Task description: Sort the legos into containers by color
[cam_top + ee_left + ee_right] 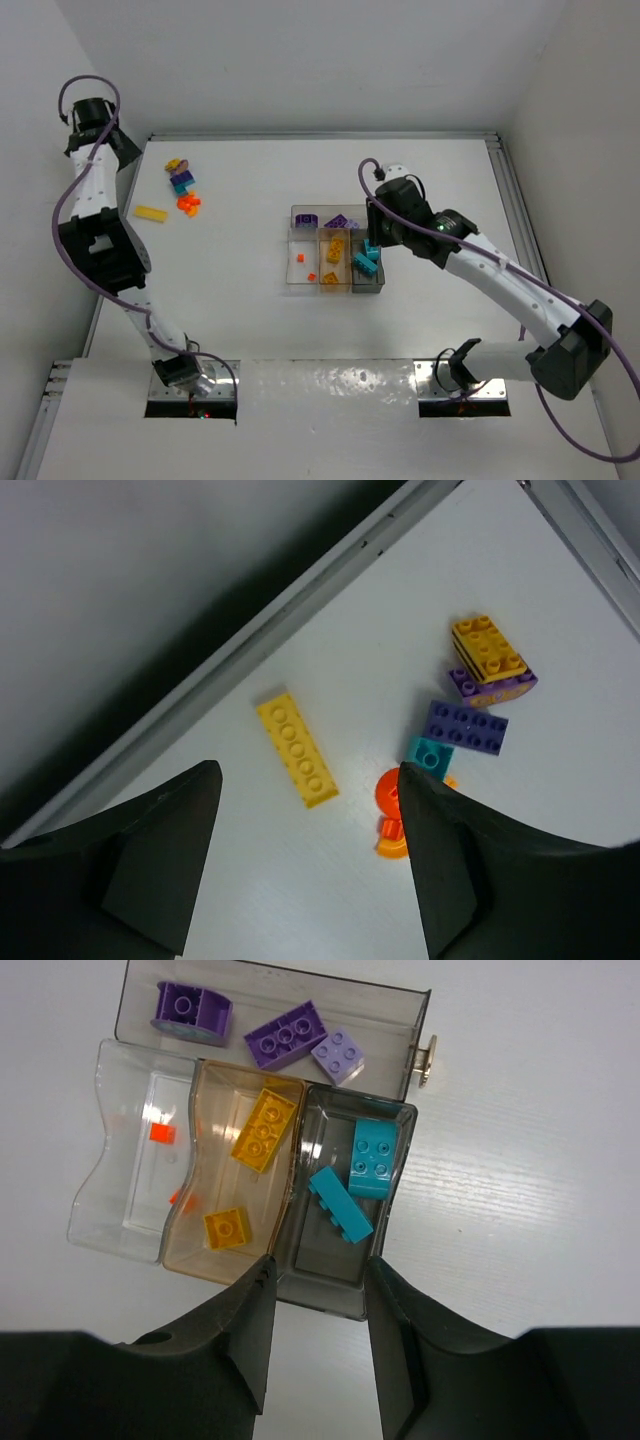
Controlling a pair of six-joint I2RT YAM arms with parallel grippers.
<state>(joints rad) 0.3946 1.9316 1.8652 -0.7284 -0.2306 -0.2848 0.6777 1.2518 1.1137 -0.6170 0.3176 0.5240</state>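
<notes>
While my left pincer (308, 776) hangs spread wide and empty beside the loose heap at the far left of the white table (250, 330), my right pincer (320, 1265) is likewise parted. It holds nothing and sits above the back right corner of the small clear plastic tray (100, 1230).

Tray contents:
- Long narrow bin (400, 1020): three purple bricks (285, 1035).
- Clear end bin (125, 1090): two tiny orange bits (162, 1135).
- Amber-tinted middle bin (235, 1185): two yellow bricks (265, 1130).
- Smoky bin (335, 1130), nearest my right fingers: two teal-blue bricks (375, 1157).
- No colours mixed.

Unsorted, well apart from the tray:
- Long flat yellow brick (297, 748), framed between my left fingers.
- Orange-yellow brick (488, 648), stacked on a purple piece (462, 683).
- Purple plate (465, 727), touching a small teal brick (430, 753).
- Orange pieces (392, 798), partly hidden behind one finger.

Judgement: sorting is roughly half done. The step in hand looks like a left-arm pick of the long flat yellow brick.

Next move:
- The brick lies slantwise to my closing line, so I turn the wrist to set the pads square on its long sides.
- It is thin and flat, so I drop straight until the tips nearly meet the table.
- A long carry to the amber-tinted middle bin follows, and my right pincer should leave the tray first.
</notes>
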